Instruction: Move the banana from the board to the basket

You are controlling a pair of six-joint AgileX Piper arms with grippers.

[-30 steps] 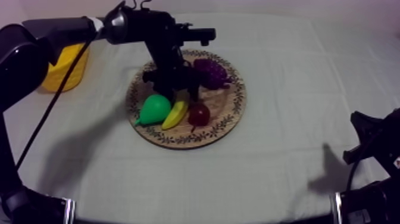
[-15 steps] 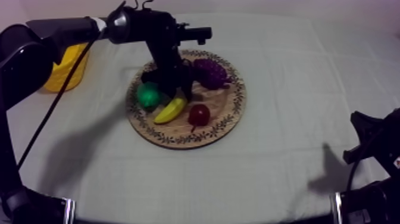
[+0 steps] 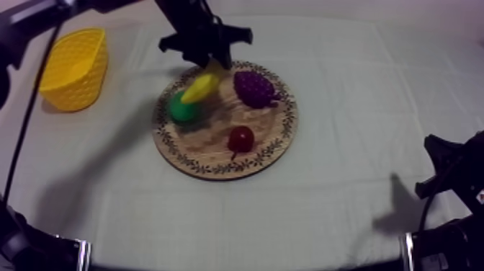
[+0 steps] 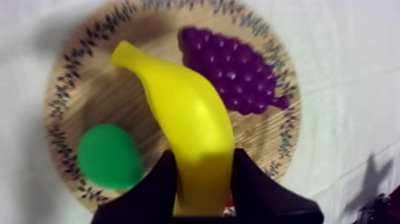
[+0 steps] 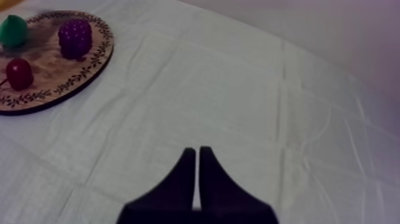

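Over the tabletop (image 3: pixel 346 108), the banana (image 3: pixel 201 88) has been lifted off the wooden board (image 3: pixel 270 144), pinched by the left gripper (image 4: pixel 202 176); transfer to the yellow basket (image 3: pixel 72 68) remains; right gripper (image 5: pixel 197 152) fingers are pressed together

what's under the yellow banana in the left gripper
The round wooden board with patterned rim, a green pear and purple grapes either side. The strip right beneath the yellow banana is covered.

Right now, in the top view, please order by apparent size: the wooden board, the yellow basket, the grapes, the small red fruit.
Largest to smallest:
wooden board
yellow basket
grapes
small red fruit
The basket sits farther away.
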